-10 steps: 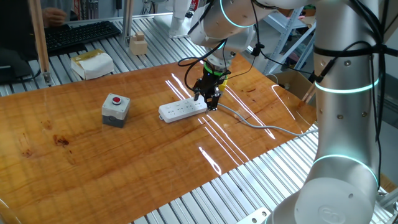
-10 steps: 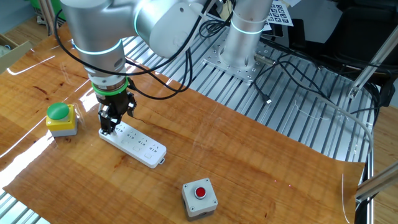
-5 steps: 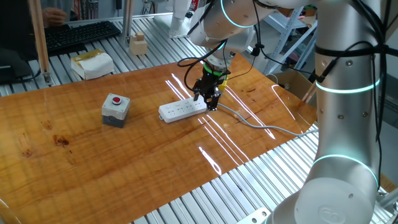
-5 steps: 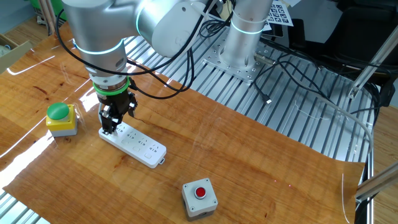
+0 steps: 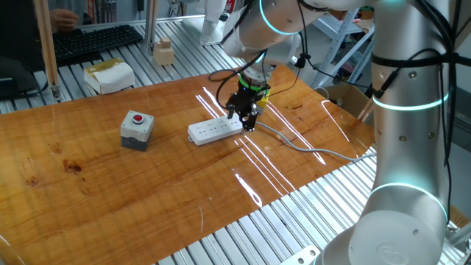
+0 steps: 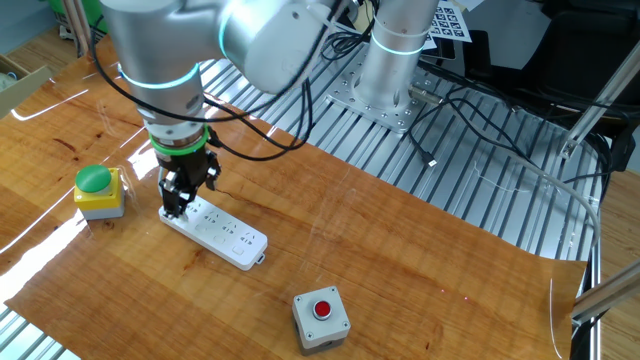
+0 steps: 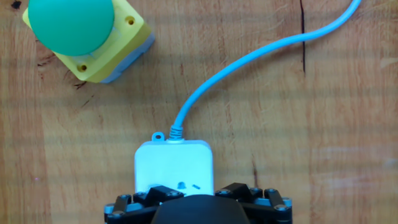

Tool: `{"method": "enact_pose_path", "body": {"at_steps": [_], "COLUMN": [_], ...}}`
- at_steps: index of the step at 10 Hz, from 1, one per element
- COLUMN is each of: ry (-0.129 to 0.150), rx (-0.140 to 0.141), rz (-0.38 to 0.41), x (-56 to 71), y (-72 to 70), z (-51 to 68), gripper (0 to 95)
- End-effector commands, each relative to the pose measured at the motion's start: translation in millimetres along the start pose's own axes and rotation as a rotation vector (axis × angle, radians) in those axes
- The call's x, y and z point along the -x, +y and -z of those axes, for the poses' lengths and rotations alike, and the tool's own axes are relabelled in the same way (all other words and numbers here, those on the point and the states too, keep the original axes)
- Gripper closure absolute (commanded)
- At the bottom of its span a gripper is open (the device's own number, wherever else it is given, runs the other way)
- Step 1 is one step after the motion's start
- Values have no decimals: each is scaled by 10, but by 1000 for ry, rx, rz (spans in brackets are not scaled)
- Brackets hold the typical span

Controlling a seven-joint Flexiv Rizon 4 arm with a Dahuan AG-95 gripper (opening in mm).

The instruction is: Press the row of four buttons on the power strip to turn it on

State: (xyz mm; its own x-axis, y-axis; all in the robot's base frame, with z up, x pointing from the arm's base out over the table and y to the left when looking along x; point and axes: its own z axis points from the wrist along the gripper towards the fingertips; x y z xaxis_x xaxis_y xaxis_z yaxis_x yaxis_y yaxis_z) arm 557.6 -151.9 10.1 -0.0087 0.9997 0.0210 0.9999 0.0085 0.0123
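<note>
Hand view first: the camera looks straight down on the cable end of the power strip (image 7: pixel 175 165), a white rounded block with its cable (image 7: pixel 261 53) curling away toward the top right across the wooden table (image 7: pixel 336 137). Up in the top left corner sits the yellow button box (image 7: pixel 87 38) with its big green cap, well apart from the strip. The gripper's dark body fills the bottom edge, and I can't make out the fingertips there.

From one fixed view, the gripper (image 5: pixel 246 121) hangs right over the cable end of the power strip (image 5: pixel 215 131), very close to its top; whether it touches I can't tell. The strip lies flat, mid-table. Off to its left, well apart, stands the grey box (image 5: pixel 137 129) with the red button.

From the other fixed view, the gripper (image 6: pixel 178 200) stands over the strip's end nearest the yellow box. The row of four buttons is too small to pick out from here. The fingers are apart, set wide, with nothing between them.
</note>
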Motion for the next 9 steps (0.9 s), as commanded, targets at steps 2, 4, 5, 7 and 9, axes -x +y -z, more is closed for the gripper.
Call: {"method": "enact_pose_path", "body": {"at_steps": [2, 4, 5, 7, 9], "ry": [-4, -14, -19, -21, -11], "rx": [-38, -56, -73, -88, -85], "rz": [4, 11, 20, 21, 12], "x": [9, -17, -31, -60, -79], "y": [9, 12, 16, 16, 13], "z": [68, 120, 185, 286, 307], "gripper": [190, 0, 0, 0, 0]}}
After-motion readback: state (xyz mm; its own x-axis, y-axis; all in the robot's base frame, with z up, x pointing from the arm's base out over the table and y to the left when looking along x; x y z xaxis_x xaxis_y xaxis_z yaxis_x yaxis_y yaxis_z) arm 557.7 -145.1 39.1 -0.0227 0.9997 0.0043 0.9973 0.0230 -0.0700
